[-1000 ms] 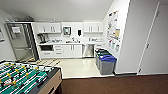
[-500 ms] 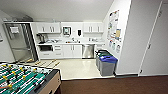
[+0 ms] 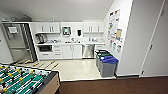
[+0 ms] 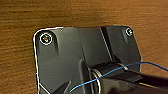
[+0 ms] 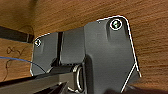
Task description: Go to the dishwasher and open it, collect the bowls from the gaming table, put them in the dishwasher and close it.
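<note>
Wall posters — print blurred, nothing readable

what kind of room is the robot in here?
Likely an office break room with a kitchenette: white cabinets over a counter, a stainless-steel built-in dishwasher, a tall steel fridge, and a green-field foosball table in front.

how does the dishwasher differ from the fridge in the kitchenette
The dishwasher is a low unit set under the counter, between white cabinets; the fridge stands tall, from the floor to about the height of the upper cabinets. The dishwasher is on the back wall near the bins; the fridge is at the kitchenette's far left. The fridge has a pale panel on its upper door; the dishwasher front looks plain. Both have steel-grey fronts and are shut.
</note>
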Controlling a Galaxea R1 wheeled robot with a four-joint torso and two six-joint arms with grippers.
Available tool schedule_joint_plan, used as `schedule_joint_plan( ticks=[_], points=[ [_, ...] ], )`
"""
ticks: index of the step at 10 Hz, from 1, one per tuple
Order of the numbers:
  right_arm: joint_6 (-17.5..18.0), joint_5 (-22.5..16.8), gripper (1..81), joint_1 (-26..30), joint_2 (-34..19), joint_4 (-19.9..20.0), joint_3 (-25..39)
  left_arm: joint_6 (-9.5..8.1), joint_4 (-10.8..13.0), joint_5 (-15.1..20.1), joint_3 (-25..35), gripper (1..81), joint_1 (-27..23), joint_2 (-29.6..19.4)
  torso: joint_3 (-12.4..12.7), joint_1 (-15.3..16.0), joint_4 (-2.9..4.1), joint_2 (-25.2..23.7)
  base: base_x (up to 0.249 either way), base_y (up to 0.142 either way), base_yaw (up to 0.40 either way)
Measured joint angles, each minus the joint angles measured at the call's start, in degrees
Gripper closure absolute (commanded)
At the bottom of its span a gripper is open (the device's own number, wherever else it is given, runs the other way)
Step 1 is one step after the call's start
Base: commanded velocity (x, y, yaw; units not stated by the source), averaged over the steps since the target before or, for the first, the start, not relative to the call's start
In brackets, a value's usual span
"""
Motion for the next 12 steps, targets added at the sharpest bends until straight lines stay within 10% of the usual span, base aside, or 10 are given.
schedule_joint_plan(
  ticks=[12],
  points=[
    [0.0, 0.0, 1.0, 0.0, -0.2, -0.1, 0.1, 0.00, 0.0, 0.0, -0.1, 1.0, 0.0, -0.3, 0.0, 0.0, 0.00, 0.0, 0.104, 0.026, 0.000]
  ],
)
